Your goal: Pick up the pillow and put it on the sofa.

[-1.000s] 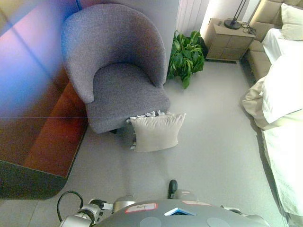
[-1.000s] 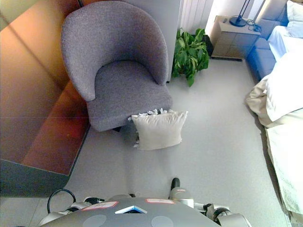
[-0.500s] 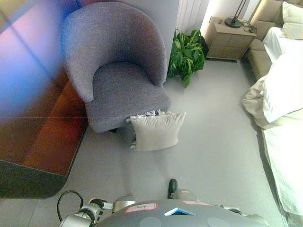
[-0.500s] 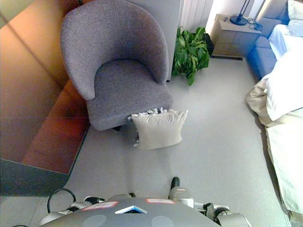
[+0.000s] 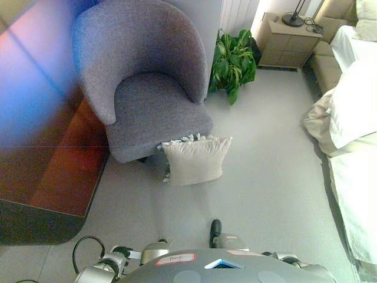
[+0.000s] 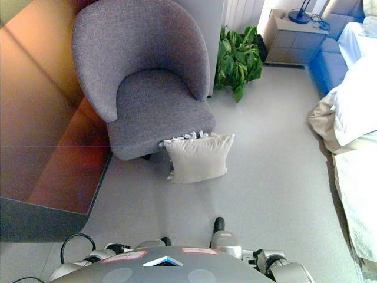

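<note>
I cannot tell from either view whether either hand's fingers are apart or together; the arms' silver-grey wrists peek in at the bottom edge, well short of the pillow.

The cream square fabric pillow (image 5: pixel 195 160) with a tasselled fringe stands on the pale grey floor (image 5: pixel 271 177), leaning against the front edge of the grey woven-fabric tub armchair (image 5: pixel 144 76) — the task's sofa. The pillow's top fringe touches the seat's front right corner, while its lower edge rests on the floor. The seat cushion behind the pillow is flat and bare, wrapped by a tall curved back with a coarse weave.

To the pillow's left, beyond the armchair, runs a glossy reddish-brown wooden panel (image 6: pixel 53 135); the right eye view shows its warm orange sheen plainly. Behind and to the right of the pillow, past the armchair's arm, a leafy green potted plant (image 5: pixel 234 59) sits against a white ribbed wall panel (image 6: pixel 240 12). Farther right of the plant stands a beige boxy bedside cabinet (image 5: pixel 290 38) carrying the dark round base of a lamp (image 5: pixel 292 19) — the right eye view cuts the cabinet closer to the top edge.

Well to the right of the pillow lies a bed with rumpled white bedding (image 5: pixel 353 124), soft and folded, hanging toward the floor. The upholstered bed frame (image 5: pixel 324 59) reads tan in the left eye view.
</note>
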Robot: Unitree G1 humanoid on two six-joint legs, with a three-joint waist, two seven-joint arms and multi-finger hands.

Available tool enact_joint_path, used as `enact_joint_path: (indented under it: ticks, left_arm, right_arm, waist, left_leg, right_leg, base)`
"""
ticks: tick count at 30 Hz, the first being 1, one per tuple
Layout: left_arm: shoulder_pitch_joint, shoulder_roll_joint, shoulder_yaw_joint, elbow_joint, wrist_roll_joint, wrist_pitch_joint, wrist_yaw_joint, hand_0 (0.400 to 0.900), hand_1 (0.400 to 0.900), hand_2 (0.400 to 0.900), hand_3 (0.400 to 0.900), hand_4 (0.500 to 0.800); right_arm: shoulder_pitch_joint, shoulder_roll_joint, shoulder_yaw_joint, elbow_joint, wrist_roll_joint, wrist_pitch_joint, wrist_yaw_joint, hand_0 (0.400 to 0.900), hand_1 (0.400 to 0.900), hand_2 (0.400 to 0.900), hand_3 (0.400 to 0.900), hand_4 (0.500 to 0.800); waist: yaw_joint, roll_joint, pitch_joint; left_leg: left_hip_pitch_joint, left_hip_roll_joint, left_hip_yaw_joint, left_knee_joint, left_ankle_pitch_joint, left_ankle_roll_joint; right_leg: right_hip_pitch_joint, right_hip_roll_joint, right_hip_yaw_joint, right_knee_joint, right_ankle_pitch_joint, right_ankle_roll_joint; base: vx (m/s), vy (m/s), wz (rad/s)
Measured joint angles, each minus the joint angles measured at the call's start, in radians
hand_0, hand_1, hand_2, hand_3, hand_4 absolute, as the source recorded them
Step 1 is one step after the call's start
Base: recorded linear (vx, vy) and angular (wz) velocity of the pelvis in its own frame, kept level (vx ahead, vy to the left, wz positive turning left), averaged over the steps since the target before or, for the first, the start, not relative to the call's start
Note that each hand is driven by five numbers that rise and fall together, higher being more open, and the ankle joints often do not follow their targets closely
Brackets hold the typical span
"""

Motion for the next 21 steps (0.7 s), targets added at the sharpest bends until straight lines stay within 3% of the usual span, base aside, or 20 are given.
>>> enact_joint_path:
  ticks: [3, 9, 14, 15, 16, 17, 18, 19, 20, 21]
  left_arm:
    - [-0.007, -0.001, -0.001, -0.003, 0.000, 0.009, 0.011, 0.900, 0.900, 0.900, 0.900, 0.800]
    - [-0.063, -0.009, -0.072, -0.010, -0.010, 0.028, 0.020, 0.900, 0.900, 0.900, 0.900, 0.800]
    - [-0.080, -0.010, -0.063, -0.018, -0.023, 0.027, 0.024, 0.900, 0.900, 0.900, 0.900, 0.800]
    - [-0.079, -0.011, -0.060, -0.017, -0.029, 0.027, 0.024, 0.900, 0.900, 0.900, 0.900, 0.800]
    - [-0.079, -0.009, -0.057, -0.017, -0.039, 0.026, 0.023, 0.900, 0.900, 0.900, 0.900, 0.800]
    - [-0.088, -0.012, -0.037, -0.018, -0.042, 0.024, 0.021, 0.900, 0.900, 0.900, 0.900, 0.800]
    - [-0.081, -0.021, -0.016, -0.022, -0.049, 0.021, 0.019, 0.900, 0.900, 0.900, 0.900, 0.800]
    - [-0.058, -0.048, -0.008, -0.021, -0.049, 0.015, 0.019, 0.900, 0.900, 0.900, 0.900, 0.800]
    - [-0.051, -0.081, 0.004, -0.015, -0.051, 0.018, 0.021, 0.900, 0.900, 0.900, 0.900, 0.800]
    - [-0.038, -0.061, 0.006, -0.015, -0.058, 0.019, 0.013, 0.900, 0.900, 0.900, 0.900, 0.800]
  right_arm:
    - [-0.002, -0.002, 0.009, -0.007, 0.012, 0.001, 0.002, 0.900, 0.900, 0.900, 0.900, 0.800]
    - [-0.061, -0.027, 0.019, -0.019, 0.052, 0.018, -0.002, 0.900, 0.900, 0.900, 0.900, 0.800]
    - [-0.113, -0.041, 0.018, -0.021, 0.050, 0.018, -0.016, 0.900, 0.900, 0.900, 0.900, 0.800]
    - [-0.118, -0.043, 0.017, -0.020, 0.049, 0.018, -0.016, 0.900, 0.900, 0.900, 0.900, 0.800]
    - [-0.123, -0.047, 0.014, -0.019, 0.045, 0.017, -0.016, 0.900, 0.900, 0.900, 0.900, 0.800]
    - [-0.122, -0.048, 0.005, -0.020, 0.038, 0.013, -0.015, 0.900, 0.900, 0.900, 0.900, 0.800]
    - [-0.123, -0.051, 0.006, -0.014, 0.027, 0.014, -0.014, 0.900, 0.900, 0.900, 0.900, 0.800]
    - [-0.133, -0.067, 0.008, -0.006, 0.011, 0.014, -0.014, 0.900, 0.900, 0.900, 0.900, 0.800]
    - [-0.157, -0.101, -0.002, 0.000, 0.005, 0.019, -0.008, 0.900, 0.900, 0.900, 0.900, 0.800]
    - [-0.146, -0.096, -0.002, 0.000, -0.009, 0.018, -0.012, 0.900, 0.900, 0.900, 0.900, 0.800]
  waist:
    - [-0.001, 0.002, 0.002]
    - [-0.030, 0.033, 0.061]
    - [-0.042, 0.051, 0.120]
    - [-0.033, 0.058, 0.122]
    - [-0.026, 0.071, 0.134]
    - [-0.036, 0.062, 0.159]
    - [-0.024, 0.042, 0.165]
    - [-0.010, 0.069, 0.139]
    - [0.005, 0.182, 0.135]
    - [0.015, 0.162, 0.148]
  left_leg:
    - [-0.018, 0.004, 0.001, 0.006, 0.001, -0.001]
    - [-0.095, 0.018, -0.028, 0.079, 0.004, -0.006]
    - [-0.172, 0.052, -0.021, 0.246, -0.007, 0.013]
    - [-0.189, 0.068, -0.021, 0.280, -0.023, 0.034]
    - [-0.202, 0.091, -0.021, 0.331, -0.052, 0.007]
    - [-0.247, 0.102, -0.023, 0.441, -0.048, -0.018]
    - [-0.270, 0.073, -0.020, 0.433, -0.044, -0.037]
    - [-0.269, 0.062, -0.023, 0.292, -0.041, -0.025]
    - [-0.278, 0.152, -0.036, 0.194, -0.041, -0.019]
    - [-0.253, 0.145, -0.062, 0.168, 0.008, -0.091]
  right_leg:
    - [-0.016, 0.006, 0.007, 0.001, 0.000, 0.000]
    - [-0.059, 0.017, 0.040, 0.006, 0.000, -0.012]
    - [-0.104, 0.034, 0.055, 0.058, -0.013, -0.046]
    - [-0.127, 0.044, 0.057, 0.110, -0.025, -0.062]
    - [-0.161, 0.055, 0.059, 0.180, -0.062, -0.093]
    - [-0.149, 0.064, 0.081, 0.174, -0.065, -0.098]
    - [-0.137, 0.052, 0.109, 0.120, -0.071, -0.086]
    - [-0.116, 0.085, 0.139, 0.028, -0.130, 0.010]
    - [-0.159, 0.166, 0.083, 0.230, -0.156, -0.040]
    - [-0.147, 0.142, 0.073, 0.426, -0.263, -0.050]
  base:
    - [-0.07, -0.115, 0.03]
    - [-0.09, -0.117, 0.03]
    - [0.13, -0.039, -0.26]
    - [0.34, 0.109, -0.50]
    - [0.46, 0.175, -0.62]
    - [0.37, 0.143, -0.47]
    - [0.49, 0.185, -0.64]
    - [0.49, 0.167, -0.63]
    - [0.60, 0.191, -0.81]
    - [0.58, 0.175, -0.74]
